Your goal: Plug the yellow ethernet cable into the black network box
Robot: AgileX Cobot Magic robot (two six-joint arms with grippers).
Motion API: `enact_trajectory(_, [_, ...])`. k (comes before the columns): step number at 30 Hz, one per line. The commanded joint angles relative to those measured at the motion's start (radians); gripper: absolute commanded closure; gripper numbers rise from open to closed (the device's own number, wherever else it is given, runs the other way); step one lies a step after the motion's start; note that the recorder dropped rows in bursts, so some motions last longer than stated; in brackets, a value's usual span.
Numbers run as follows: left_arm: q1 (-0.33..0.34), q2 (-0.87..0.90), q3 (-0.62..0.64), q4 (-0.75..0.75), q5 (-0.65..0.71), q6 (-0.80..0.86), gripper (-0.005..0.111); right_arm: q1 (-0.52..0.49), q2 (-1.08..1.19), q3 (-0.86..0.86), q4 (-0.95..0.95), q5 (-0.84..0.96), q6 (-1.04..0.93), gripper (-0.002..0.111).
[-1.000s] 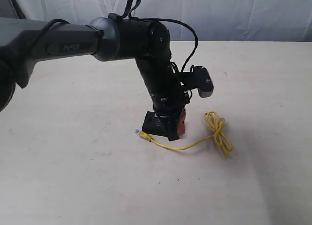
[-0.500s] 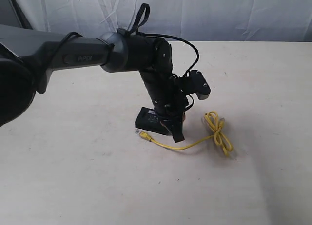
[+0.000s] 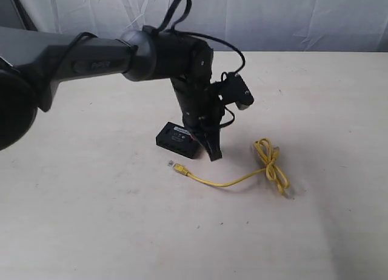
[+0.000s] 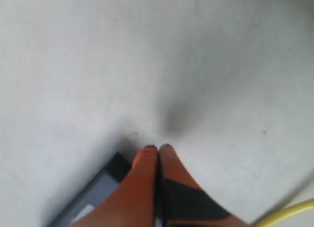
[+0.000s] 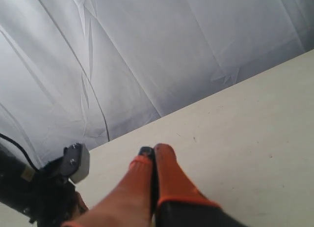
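Observation:
The black network box [image 3: 176, 138] lies flat on the table with a pale label on top. My left gripper [image 3: 213, 154] points down just to its right, fingers shut and empty, the tip near the table. In the left wrist view the shut fingertips [image 4: 157, 147] stand beside a corner of the box [image 4: 95, 192]. The yellow ethernet cable [image 3: 233, 181] lies in front, its plug end [image 3: 180, 169] below the box and its knotted bundle [image 3: 273, 163] to the right. My right gripper [image 5: 153, 151] is shut, held off the table, and out of the exterior view.
The left arm [image 3: 109, 56] stretches in from the left above the table, its wrist camera [image 3: 237, 90] hanging beside the forearm. A white curtain [image 3: 273, 16] closes the back edge. A tiny pale speck [image 3: 170, 163] lies by the cable plug.
The box has slid left and toward the back, away from the cable plug. My left gripper has turned and now stands at the box's right side instead of over it.

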Motion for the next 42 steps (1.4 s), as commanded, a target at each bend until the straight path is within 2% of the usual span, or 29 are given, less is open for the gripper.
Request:
enact_trajectory(1, [0.078,-0.051,-0.038,-0.020,-0.045,-0.027,0.107,-0.004,-0.007,0.007,-0.002,-0.004,-0.004,0.109])
enact_trajectory(5, [0.170,-0.019,-0.068,-0.123,-0.041,0.022,0.107,-0.004,-0.007,0.007,-0.004,-0.004,-0.004,0.109])
enact_trajectory(8, [0.201,0.015,-0.097,-0.127,-0.016,0.027,0.107,-0.004,-0.007,0.007,-0.004,-0.004,-0.004,0.109])
enact_trajectory(14, [0.203,0.075,-0.108,-0.227,0.033,0.158,0.107,-0.004,-0.007,0.007,-0.004,-0.006,-0.010,0.109])
enact_trajectory(19, [0.203,0.080,-0.108,-0.189,0.054,0.154,0.107,-0.004,-0.007,0.007,-0.004,-0.006,-0.012,0.109])
enact_trajectory(26, [0.209,0.083,-0.108,-0.080,0.157,0.106,0.107,-0.004,-0.007,0.007,-0.004,-0.006,-0.012,0.109])
enact_trajectory(37, [0.211,0.072,-0.108,-0.057,0.218,0.105,0.107,-0.004,-0.007,0.007,-0.001,-0.058,-0.012,0.109])
enact_trajectory(42, [0.272,0.049,-0.108,-0.068,0.204,0.017,0.107,-0.004,0.068,-0.075,0.006,-0.071,-0.016,0.109])
